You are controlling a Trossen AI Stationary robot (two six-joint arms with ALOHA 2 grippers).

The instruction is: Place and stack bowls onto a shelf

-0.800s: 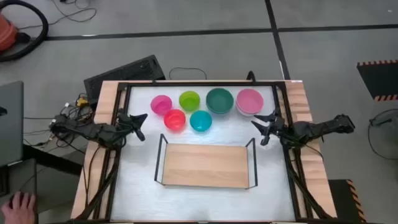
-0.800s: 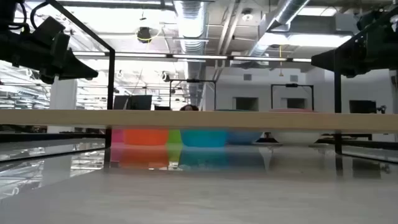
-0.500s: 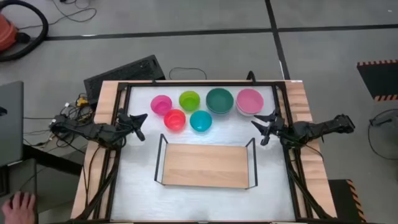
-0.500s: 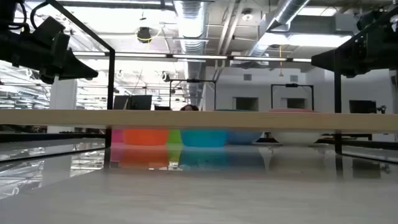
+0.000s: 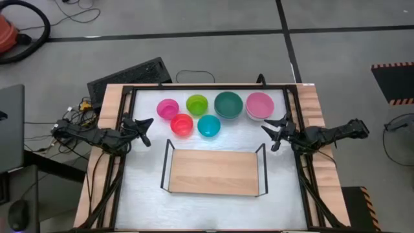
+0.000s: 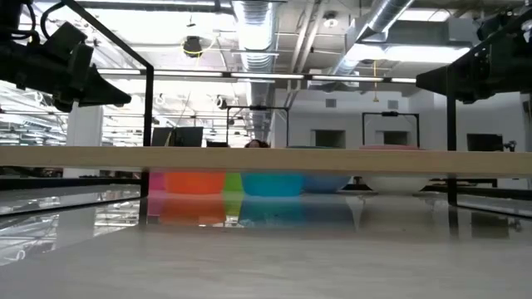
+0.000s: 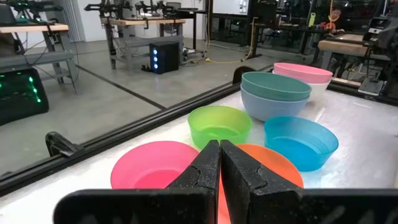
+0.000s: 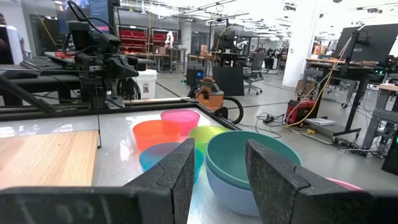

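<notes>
counter (image 5: 145, 194) first, you see it carrying the bare shelf (image 5: 213, 172) at its middle. bowls (image 5: 228, 104) sit in a cluster just behind the shelf. your left end effector (image 5: 145, 130) hovers pinched closed at one side, your right end effector (image 5: 274, 134) parted, holding nothing.

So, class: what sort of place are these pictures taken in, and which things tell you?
Probably a robotics lab or workshop: exposed ceiling ducts, rows of workbenches with equipment, and cables trailing over a bare concrete floor around the table.
</notes>
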